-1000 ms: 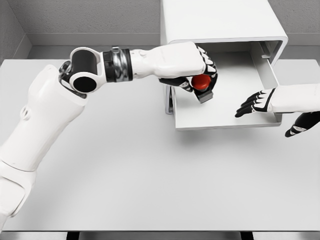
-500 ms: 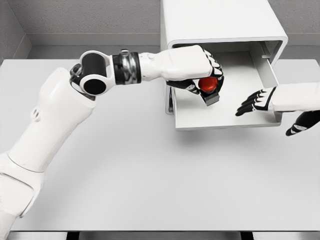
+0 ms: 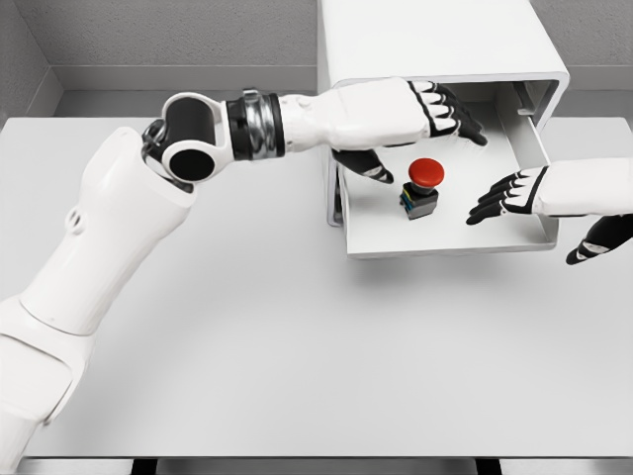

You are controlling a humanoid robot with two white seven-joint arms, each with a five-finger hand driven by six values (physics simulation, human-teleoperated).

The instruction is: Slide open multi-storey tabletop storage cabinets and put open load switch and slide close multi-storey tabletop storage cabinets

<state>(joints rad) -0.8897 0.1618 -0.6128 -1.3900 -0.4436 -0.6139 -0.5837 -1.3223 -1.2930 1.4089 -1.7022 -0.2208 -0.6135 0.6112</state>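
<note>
The white cabinet (image 3: 435, 45) stands at the back of the table with its drawer (image 3: 450, 237) slid out toward me. Inside the drawer lies the load switch (image 3: 422, 187), a dark block with a red round button on top, free of any hand. My left hand (image 3: 420, 134) hovers just above and behind the switch with its fingers spread, holding nothing. My right hand (image 3: 539, 213) reaches in from the right edge, fingers relaxed, over the drawer's front right corner.
The white tabletop (image 3: 297, 356) spreads out in front of the drawer. A grey wall (image 3: 178, 40) runs behind the table. My left arm (image 3: 198, 148) stretches across the left half of the table toward the cabinet.
My left hand carried the switch further into the drawer, then opened and let it go. The switch now rests on the drawer floor. The right hand has barely moved.
</note>
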